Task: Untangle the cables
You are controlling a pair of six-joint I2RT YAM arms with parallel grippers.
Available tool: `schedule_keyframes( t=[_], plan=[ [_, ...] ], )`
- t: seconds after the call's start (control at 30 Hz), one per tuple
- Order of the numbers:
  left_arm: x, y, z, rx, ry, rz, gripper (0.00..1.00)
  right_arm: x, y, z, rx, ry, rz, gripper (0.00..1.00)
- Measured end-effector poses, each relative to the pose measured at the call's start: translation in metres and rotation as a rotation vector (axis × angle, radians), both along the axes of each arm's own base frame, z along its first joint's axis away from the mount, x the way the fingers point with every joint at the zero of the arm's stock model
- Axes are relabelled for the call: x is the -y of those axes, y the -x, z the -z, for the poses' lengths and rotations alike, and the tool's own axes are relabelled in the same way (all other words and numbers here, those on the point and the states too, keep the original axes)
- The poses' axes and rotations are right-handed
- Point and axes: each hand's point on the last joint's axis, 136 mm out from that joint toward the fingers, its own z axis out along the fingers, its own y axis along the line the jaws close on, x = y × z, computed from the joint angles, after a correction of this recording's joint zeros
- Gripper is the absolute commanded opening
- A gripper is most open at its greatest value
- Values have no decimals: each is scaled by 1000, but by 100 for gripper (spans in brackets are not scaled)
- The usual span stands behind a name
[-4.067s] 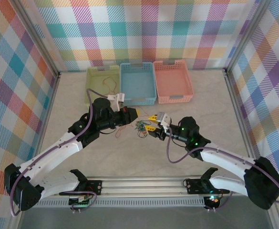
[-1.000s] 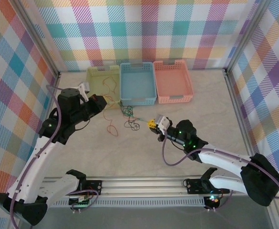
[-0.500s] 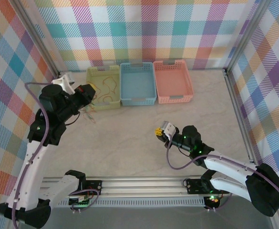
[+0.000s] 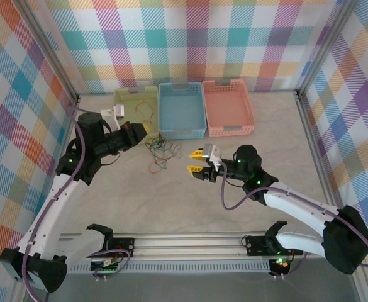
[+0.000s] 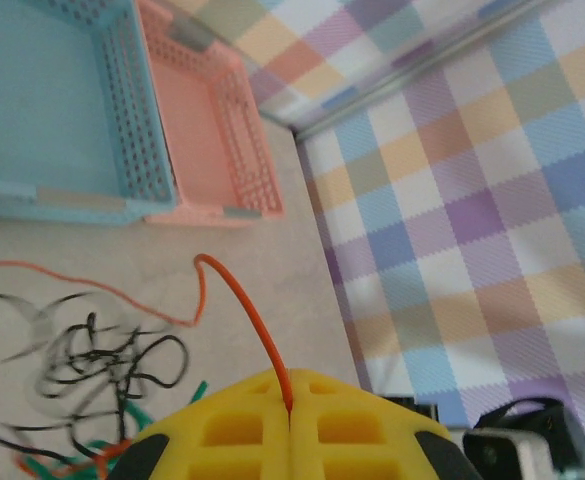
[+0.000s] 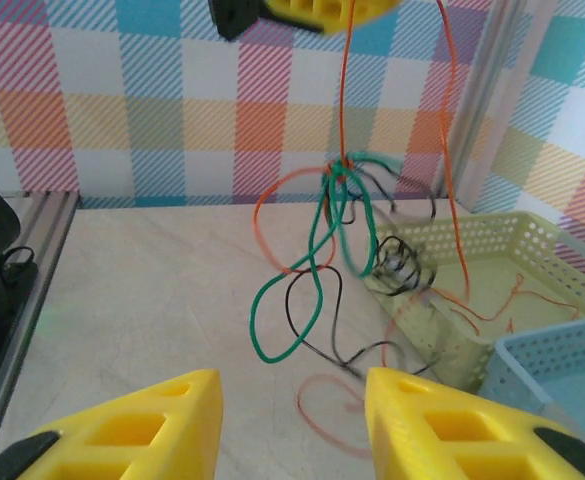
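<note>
**Left gripper pinches one orange-red cable, right gripper stands open facing the tangle**

On the table, your left arm rises from its base at seven o'clock. It leans steeply up and inward, with the wrist turned toward three o'clock. Your right arm lies low, running from five o'clock toward the table's centre, with its wrist pointing to nine o'clock.

At twelve o'clock three baskets stand side by side and touching: the green basket, the blue basket and the pink basket.

Your left gripper is closed tight on the orange-red cable, which comes out of the seam between its yellow fingers. It sits just off the green basket's near right corner. Your right gripper holds nothing, and its jaws stand moderately apart.

The cables, orange-red, black and green, hang knotted below the left gripper. They are at nine o'clock of the right gripper, clear of it, and their lowest loops reach the table. Another thin orange-red strand lies in the green basket.

Half a second ago your left gripper was further out toward ten o'clock, by the green basket's left side. A second ago your right gripper's jaws were closed; they have since parted.
</note>
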Motion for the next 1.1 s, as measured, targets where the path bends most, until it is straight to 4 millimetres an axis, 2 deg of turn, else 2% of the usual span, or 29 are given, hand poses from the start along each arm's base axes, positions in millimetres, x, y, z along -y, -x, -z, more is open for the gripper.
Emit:
schedule_keyframes(
  t=[0.17, 0.37, 0.7, 0.83, 0.97, 1.1],
  plan=[
    [21, 6, 17, -38, -10, 70, 0, -17, -9, -10, -22, -7, -47, 41],
    [42, 14, 27, -62, -25, 145, 0, -37, -6, -10, -21, 12, -136, 42],
    [57, 27, 28, -43, -40, 217, 0, -45, -12, 11, -10, 76, -153, 41],
    [58, 28, 28, -36, -45, 224, 0, -45, -14, 12, -3, 82, -141, 37],
    [62, 32, 27, -35, -45, 238, 0, -47, -16, 16, -12, 86, -140, 40],
    [67, 36, 27, -34, -46, 257, 0, -50, -21, 26, -23, 96, -131, 38]
  ],
)
